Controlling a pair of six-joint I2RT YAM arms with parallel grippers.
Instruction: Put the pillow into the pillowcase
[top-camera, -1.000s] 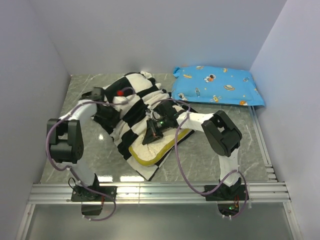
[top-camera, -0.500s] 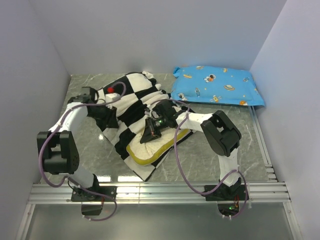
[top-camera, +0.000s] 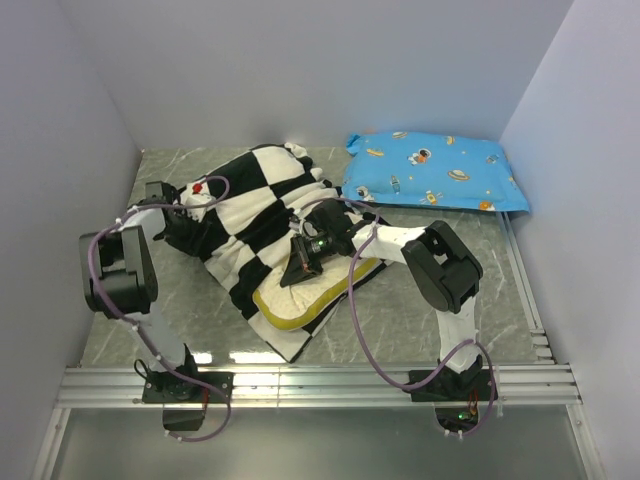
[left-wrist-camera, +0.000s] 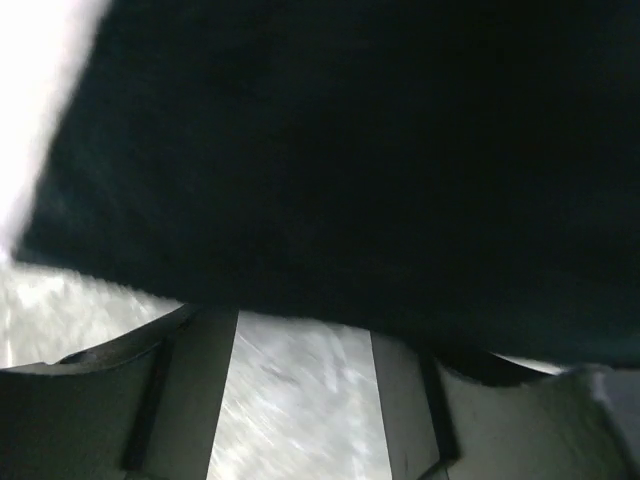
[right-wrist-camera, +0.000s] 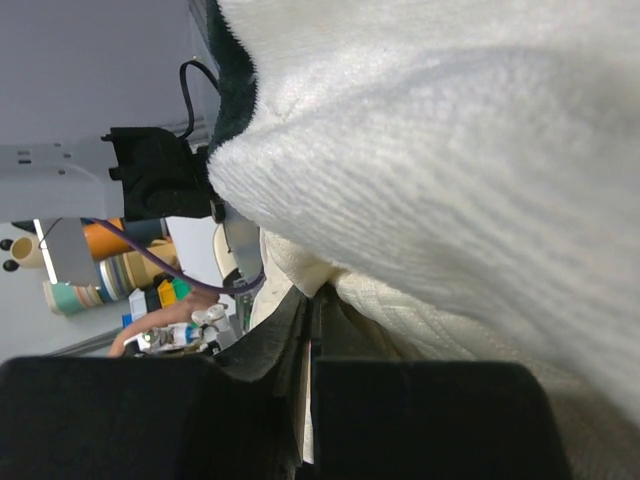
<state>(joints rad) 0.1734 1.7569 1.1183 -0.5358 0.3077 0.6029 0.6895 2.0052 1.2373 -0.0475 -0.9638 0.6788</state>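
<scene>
Top external view: the black-and-white checkerboard fabric pillowcase (top-camera: 265, 200) lies across the middle of the grey marble table (top-camera: 450, 290). The cream rectangular pillow (top-camera: 300, 302) with olive piping sits partly inside it, one end protruding toward the near edge. The left gripper (top-camera: 188, 222) stands open at the case's left edge. The right gripper (top-camera: 292, 280) is closed at the case mouth; whether it pinches cloth is unclear.

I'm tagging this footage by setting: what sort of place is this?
Probably a lab test cell, not a bedroom: plain white walls box in a grey marble-pattern tabletop, with aluminium rails along its near edge.
</scene>
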